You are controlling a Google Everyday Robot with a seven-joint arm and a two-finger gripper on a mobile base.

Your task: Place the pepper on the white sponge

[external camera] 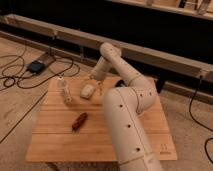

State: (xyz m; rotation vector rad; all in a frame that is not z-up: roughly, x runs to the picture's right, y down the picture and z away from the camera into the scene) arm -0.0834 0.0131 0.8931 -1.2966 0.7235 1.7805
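Note:
The dark red-brown pepper (79,121) lies on the wooden table (60,142), left of centre and towards the front. The off-white sponge (87,91) lies at the back of the table. My gripper (95,82) hangs at the end of the white arm, just above and to the right of the sponge and far from the pepper. It holds nothing that I can see.
A clear pale-capped bottle (64,90) stands left of the sponge. The arm's thick white body (125,125) covers the table's right middle. Cables and a dark box (37,66) lie on the floor at the left. A rail and dark wall run behind.

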